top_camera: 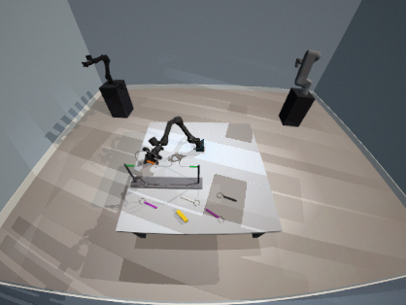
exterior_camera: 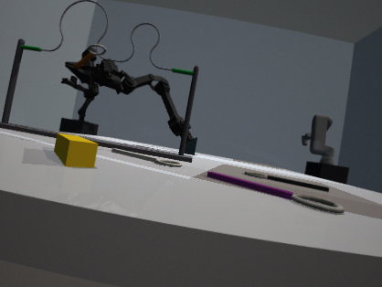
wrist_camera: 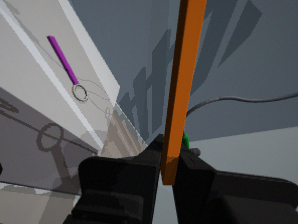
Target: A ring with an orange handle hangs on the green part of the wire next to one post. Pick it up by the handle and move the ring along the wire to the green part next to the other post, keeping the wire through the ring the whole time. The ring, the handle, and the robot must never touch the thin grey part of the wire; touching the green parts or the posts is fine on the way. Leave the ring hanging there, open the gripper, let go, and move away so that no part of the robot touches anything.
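Note:
The orange handle point(top_camera: 151, 162) point(exterior_camera: 84, 60) point(wrist_camera: 185, 75) is pinched in my gripper point(wrist_camera: 165, 138), which is shut on it. Its pale ring point(exterior_camera: 97, 49) is up at the thin grey wire point(exterior_camera: 108, 23) point(wrist_camera: 240, 97), low on the right side of the tall loop. Whether ring and wire touch is too small to tell; the ring is outside the wrist view. The left green part point(top_camera: 129, 166) point(exterior_camera: 31, 47) and right green part point(top_camera: 194, 166) point(exterior_camera: 183, 71) adjoin the left post point(top_camera: 129, 173) point(exterior_camera: 13, 82) and right post point(top_camera: 198, 175) point(exterior_camera: 189, 110). One green part point(wrist_camera: 186, 141) shows behind the handle in the wrist view.
The posts stand on a dark base point(top_camera: 165, 184). In front lie a yellow block point(top_camera: 182, 216) point(exterior_camera: 79, 153), purple-handled rings point(top_camera: 150, 205) point(top_camera: 212, 214), a black-handled ring point(top_camera: 229, 197) and a pale-handled ring. Two other arms stand on black pedestals point(top_camera: 117, 99) point(top_camera: 296, 108) beyond the table.

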`<state>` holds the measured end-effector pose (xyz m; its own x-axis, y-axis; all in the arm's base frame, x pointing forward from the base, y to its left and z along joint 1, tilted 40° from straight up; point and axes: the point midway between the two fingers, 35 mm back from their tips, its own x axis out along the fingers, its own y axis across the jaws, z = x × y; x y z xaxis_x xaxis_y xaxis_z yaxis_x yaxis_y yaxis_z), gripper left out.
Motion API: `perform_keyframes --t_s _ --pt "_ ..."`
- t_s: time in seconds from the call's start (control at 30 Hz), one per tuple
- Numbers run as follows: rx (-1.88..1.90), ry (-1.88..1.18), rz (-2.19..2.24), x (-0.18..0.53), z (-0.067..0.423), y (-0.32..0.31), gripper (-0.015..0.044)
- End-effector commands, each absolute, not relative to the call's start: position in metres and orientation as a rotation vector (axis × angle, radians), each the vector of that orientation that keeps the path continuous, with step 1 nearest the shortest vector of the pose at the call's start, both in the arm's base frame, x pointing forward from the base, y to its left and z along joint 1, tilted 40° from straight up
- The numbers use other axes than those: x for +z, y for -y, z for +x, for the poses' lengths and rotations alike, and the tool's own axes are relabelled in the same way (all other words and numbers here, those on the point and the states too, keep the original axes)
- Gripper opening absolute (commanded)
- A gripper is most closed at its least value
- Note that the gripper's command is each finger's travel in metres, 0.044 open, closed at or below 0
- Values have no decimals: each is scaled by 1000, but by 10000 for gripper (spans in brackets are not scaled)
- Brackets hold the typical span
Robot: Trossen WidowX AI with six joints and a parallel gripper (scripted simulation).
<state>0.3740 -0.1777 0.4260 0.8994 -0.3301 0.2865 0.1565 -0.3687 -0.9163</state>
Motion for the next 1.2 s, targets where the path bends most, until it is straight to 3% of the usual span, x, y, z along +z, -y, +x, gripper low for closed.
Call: perform_keyframes --t_s 0.0,1.17 --pt "-490 -162 -1780 410 373 182 -150" --pt "-280 -359 -987 286 372 158 -150"
